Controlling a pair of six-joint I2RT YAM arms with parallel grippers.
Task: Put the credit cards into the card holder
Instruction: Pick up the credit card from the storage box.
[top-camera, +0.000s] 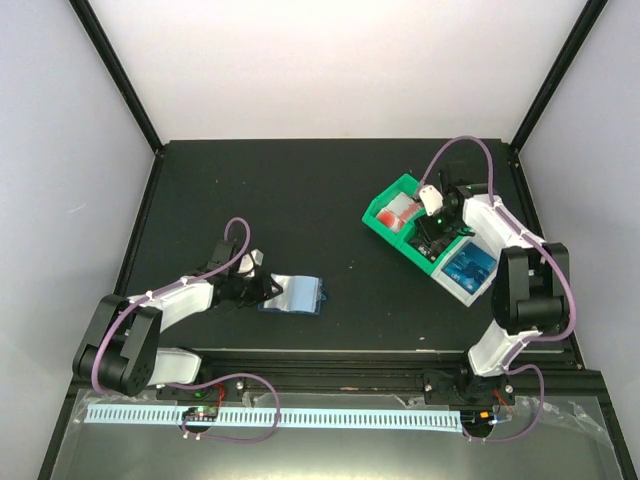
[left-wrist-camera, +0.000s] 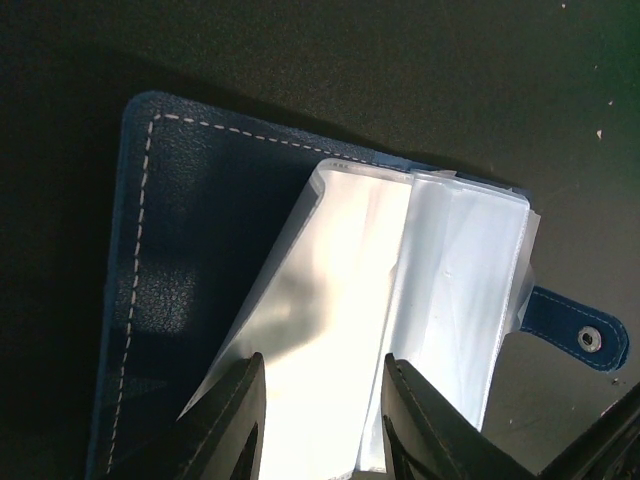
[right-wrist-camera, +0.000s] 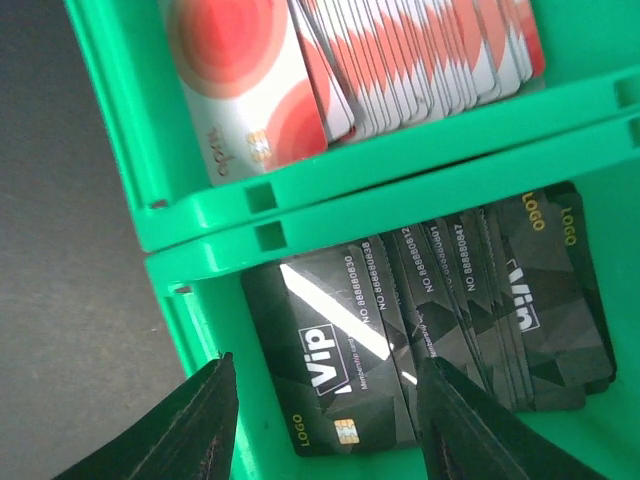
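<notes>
The card holder (top-camera: 297, 296) lies open on the black table, navy cover (left-wrist-camera: 170, 260) down, with clear plastic sleeves (left-wrist-camera: 450, 260) fanned out and a snap tab (left-wrist-camera: 588, 338) at the right. My left gripper (top-camera: 262, 290) is open at its left edge; in the left wrist view the gripper (left-wrist-camera: 325, 420) has one lifted sleeve leaf lying between its fingers. Blue credit cards (top-camera: 470, 266) lie in a white bin at the right. My right gripper (top-camera: 430, 222) is open and empty, hovering over black VIP cards (right-wrist-camera: 345, 365) in a green bin (right-wrist-camera: 400, 190); the gripper (right-wrist-camera: 325, 410) touches none.
The green bin (top-camera: 385, 203) also holds red-and-white cards (right-wrist-camera: 240, 80) in its far compartment. The white bin (top-camera: 447, 289) adjoins it on the near right. White walls with black posts enclose the table; a rail runs along its near edge.
</notes>
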